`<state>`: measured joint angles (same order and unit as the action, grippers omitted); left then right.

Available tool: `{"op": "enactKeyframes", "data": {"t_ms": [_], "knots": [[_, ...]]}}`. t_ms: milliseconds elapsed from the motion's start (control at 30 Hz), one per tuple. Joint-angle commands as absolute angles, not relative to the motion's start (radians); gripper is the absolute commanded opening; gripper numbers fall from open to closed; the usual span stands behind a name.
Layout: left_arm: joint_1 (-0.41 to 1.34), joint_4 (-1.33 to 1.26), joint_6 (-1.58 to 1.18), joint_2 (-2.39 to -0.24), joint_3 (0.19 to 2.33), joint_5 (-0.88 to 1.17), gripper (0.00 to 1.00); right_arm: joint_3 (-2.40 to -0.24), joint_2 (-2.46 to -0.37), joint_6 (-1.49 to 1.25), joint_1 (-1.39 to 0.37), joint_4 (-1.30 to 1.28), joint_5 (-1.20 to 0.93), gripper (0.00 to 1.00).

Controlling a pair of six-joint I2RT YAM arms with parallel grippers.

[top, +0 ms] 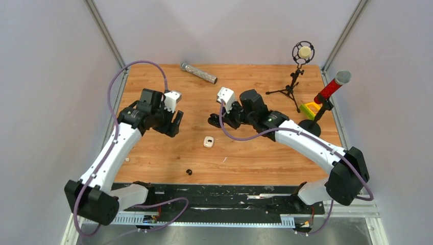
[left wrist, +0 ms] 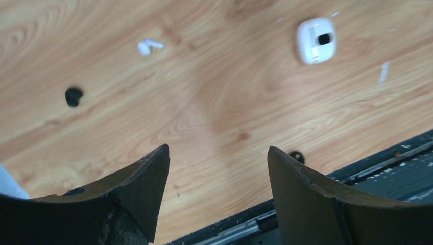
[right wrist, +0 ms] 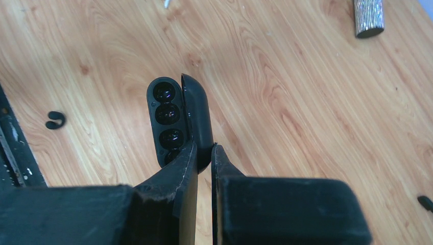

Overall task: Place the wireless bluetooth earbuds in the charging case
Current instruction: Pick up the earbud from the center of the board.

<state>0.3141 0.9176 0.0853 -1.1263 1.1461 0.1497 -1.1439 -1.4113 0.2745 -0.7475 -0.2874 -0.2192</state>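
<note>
My right gripper [right wrist: 203, 145] is shut on the lid of a black charging case [right wrist: 173, 120], which hangs open above the table with its dark wells showing. From above, that gripper [top: 217, 121] and the case [top: 212, 121] sit at mid-table. My left gripper [left wrist: 218, 148] is open and empty over bare wood, and from above it [top: 174, 125] hovers left of centre. A black roundish earbud [left wrist: 74, 96] and a whitish earbud [left wrist: 148, 47] lie on the wood ahead of its jaws, apart from each other.
A small white case [top: 208, 141] with a dark recess lies between the grippers. A small black ring [top: 189, 172] and a white fleck [top: 224, 160] lie nearer the front rail. At the back are a silver microphone [top: 199, 73], a tripod microphone [top: 302, 53] and a red microphone [top: 332, 87].
</note>
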Motion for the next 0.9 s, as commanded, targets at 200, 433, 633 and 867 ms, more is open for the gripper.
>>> {"op": "enactKeyframes", "data": {"t_ms": [200, 433, 633, 867], "knots": [[0.038, 0.896, 0.173, -1.455, 1.226, 0.027, 0.66, -1.067, -1.390, 0.270, -0.652, -0.178, -0.295, 0.00], [-0.080, 0.714, 0.298, -1.548, 1.179, -0.074, 0.66, -1.051, -1.387, 0.249, -0.603, -0.158, -0.343, 0.00], [-0.125, 0.658, 0.224, -1.599, 1.191, -0.070, 0.67, -1.062, -1.409, 0.245, -0.601, -0.160, -0.363, 0.00], [-0.231, 0.631, 0.174, -1.748, 1.244, -0.068, 0.50, -1.078, -1.426, 0.237, -0.601, -0.166, -0.395, 0.00]]}}
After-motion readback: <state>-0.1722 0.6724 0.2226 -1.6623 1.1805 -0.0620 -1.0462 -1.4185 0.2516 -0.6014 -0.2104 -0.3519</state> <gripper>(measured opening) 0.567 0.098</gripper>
